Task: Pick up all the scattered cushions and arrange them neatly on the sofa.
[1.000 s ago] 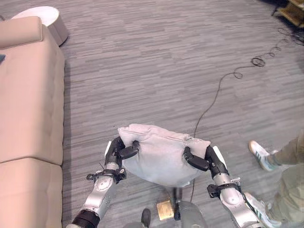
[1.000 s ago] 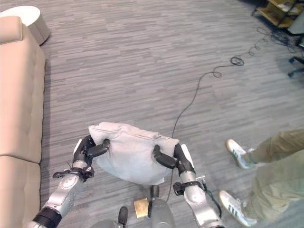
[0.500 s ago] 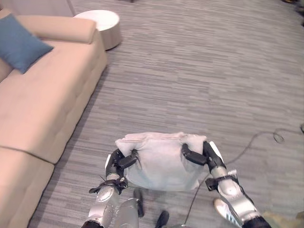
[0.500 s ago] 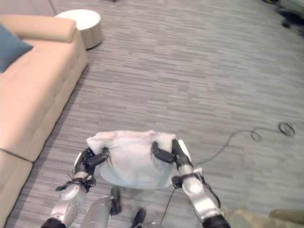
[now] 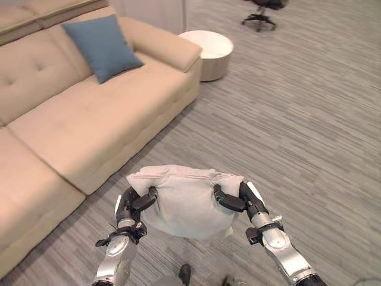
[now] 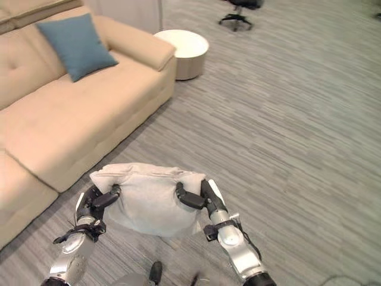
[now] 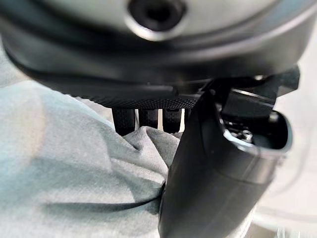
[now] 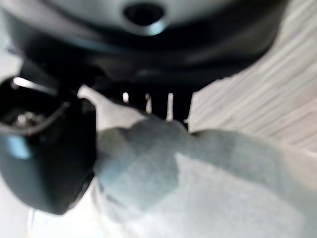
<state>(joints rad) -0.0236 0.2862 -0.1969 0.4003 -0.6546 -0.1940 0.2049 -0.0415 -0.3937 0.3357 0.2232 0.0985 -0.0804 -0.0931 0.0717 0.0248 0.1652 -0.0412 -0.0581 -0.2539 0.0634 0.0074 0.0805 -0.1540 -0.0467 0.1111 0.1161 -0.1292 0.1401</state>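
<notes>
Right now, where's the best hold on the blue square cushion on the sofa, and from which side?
Probably the two side edges of the blue square cushion, one hand per side, coming from the front of the beige sofa. It leans tilted against the backrest, so its back is blocked while both sides and its front face stay exposed.

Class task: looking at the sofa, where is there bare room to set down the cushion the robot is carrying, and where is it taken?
Free: the sofa seat between the blue cushion and the front edge. Taken: the back corner by the armrest. The grey cushion is gripped by left robot hand and right robot hand.
</notes>
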